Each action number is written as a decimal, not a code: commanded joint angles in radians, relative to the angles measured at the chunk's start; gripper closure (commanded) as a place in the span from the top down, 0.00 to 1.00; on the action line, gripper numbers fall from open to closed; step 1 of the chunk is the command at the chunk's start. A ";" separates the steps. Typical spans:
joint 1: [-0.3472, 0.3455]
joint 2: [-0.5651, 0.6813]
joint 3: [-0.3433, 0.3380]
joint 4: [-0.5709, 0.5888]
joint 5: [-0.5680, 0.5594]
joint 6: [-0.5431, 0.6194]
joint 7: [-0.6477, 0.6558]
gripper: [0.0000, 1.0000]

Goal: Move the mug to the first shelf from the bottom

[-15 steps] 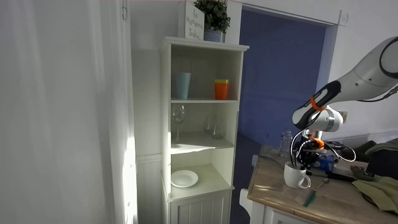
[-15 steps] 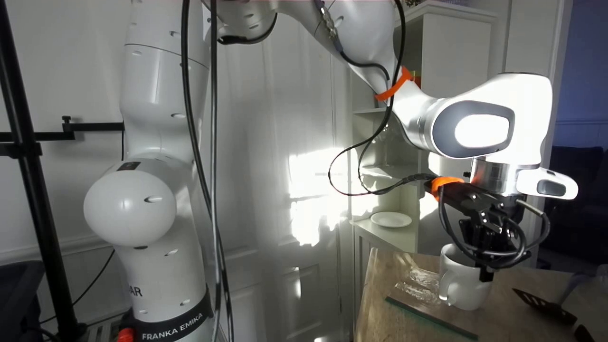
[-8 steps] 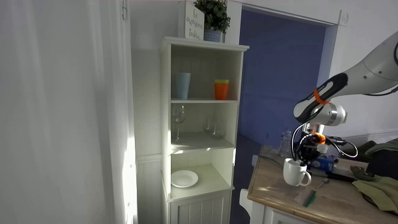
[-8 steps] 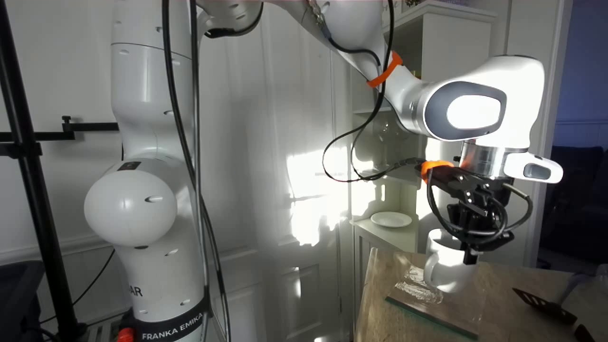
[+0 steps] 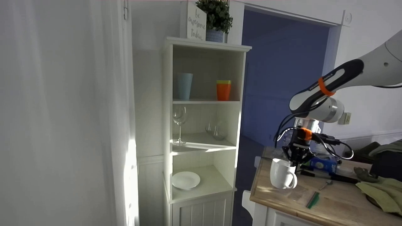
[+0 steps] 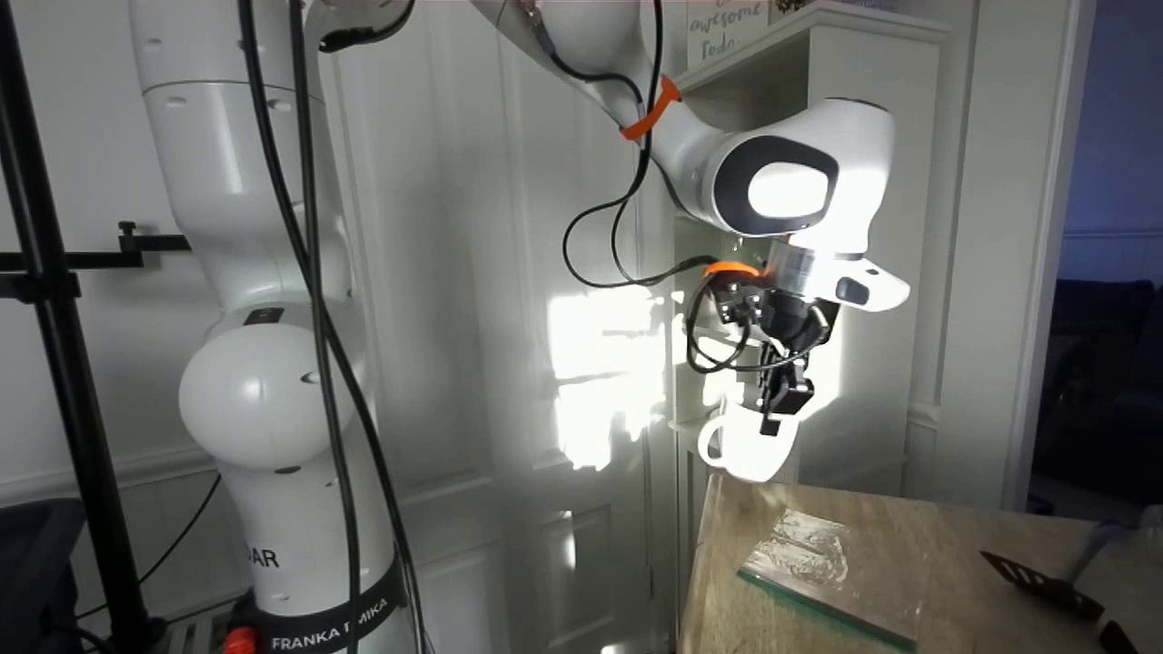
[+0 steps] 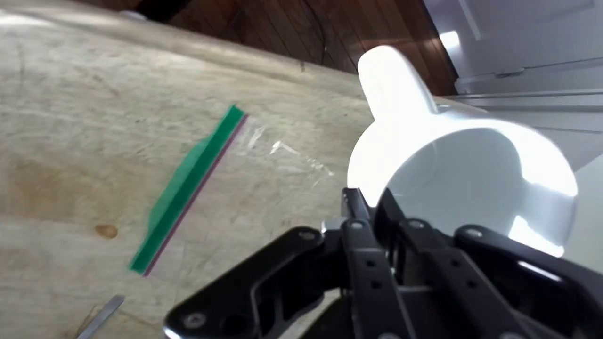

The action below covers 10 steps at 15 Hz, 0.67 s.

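Observation:
The white mug [image 5: 280, 174] is off the counter, slightly tilted, in both exterior views [image 6: 750, 447]. My gripper [image 5: 294, 164] is shut on the mug's wall near the rim, one finger inside and one outside. In the wrist view the gripper [image 7: 370, 200] pinches the wall, and the mug [image 7: 400, 136] opens toward the camera with its handle at the top. The first shelf from the bottom [image 5: 216, 182] is the lowest open level of the white cabinet, left of the mug in that exterior view. A white plate [image 5: 186, 180] lies on its left part.
The middle shelf [image 5: 204, 150] above holds a wine glass [image 5: 179, 116] and stemless glasses. The wooden counter [image 5: 263, 196] carries a clear bag with a green seal [image 6: 818, 599], a black spatula [image 6: 1045, 581], a blue box [image 5: 325, 164] and a cloth [image 5: 381, 194].
The mug has risen off the counter with the gripper and moved toward the cabinet, leftward in both exterior views. The wrist and mug have turned a little.

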 commanded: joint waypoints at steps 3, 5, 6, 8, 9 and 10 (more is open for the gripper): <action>0.103 -0.055 0.105 -0.184 0.216 0.311 0.213 0.02; 0.152 -0.033 0.154 -0.222 0.282 0.442 0.262 0.02; 0.173 -0.023 0.175 -0.231 0.302 0.479 0.278 0.02; 0.165 -0.003 0.166 -0.211 0.256 0.425 0.243 0.02; 0.179 0.001 0.178 -0.217 0.258 0.425 0.246 0.10; 0.182 0.007 0.181 -0.218 0.258 0.425 0.248 0.10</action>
